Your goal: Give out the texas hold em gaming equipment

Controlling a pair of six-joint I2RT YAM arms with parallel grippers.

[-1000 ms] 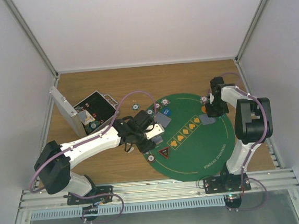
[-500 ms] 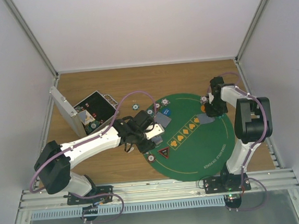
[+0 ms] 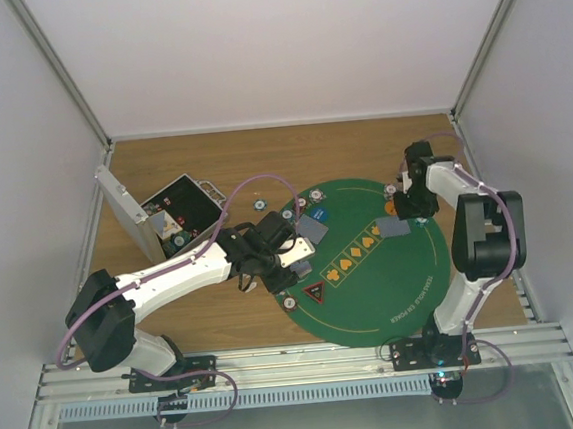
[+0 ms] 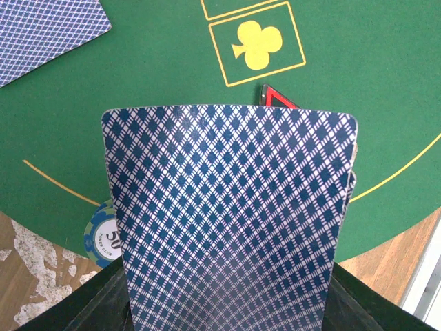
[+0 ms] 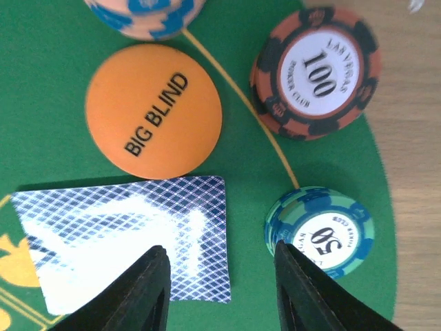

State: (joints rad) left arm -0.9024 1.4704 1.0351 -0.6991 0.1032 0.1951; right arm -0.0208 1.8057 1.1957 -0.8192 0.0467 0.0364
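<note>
My left gripper (image 3: pixel 288 255) hovers over the left edge of the green mat (image 3: pixel 393 285), shut on a stack of blue-patterned playing cards (image 4: pixel 231 221) that hides its fingers. Under them, a red triangle token (image 4: pixel 275 98) and a blue 50 chip (image 4: pixel 103 238) peek out. My right gripper (image 5: pixel 219 255) is open just above the mat's far right. One finger is over a face-down card (image 5: pixel 124 241) lying flat, the other beside a blue-green 50 chip (image 5: pixel 320 233). An orange BIG BLIND token (image 5: pixel 153 110) and a red-brown 100 chip (image 5: pixel 315 72) lie beyond.
The open silver case (image 3: pixel 172 219) stands at the back left on the wooden table. Another face-down card (image 3: pixel 313 229) and a blue token (image 3: pixel 319 215) lie on the mat's left side. Single chips (image 3: pixel 261 205) sit near the mat's far edge.
My right gripper has opened and let go of the card, which now lies flat on the mat. The left arm and its cards have not moved.
</note>
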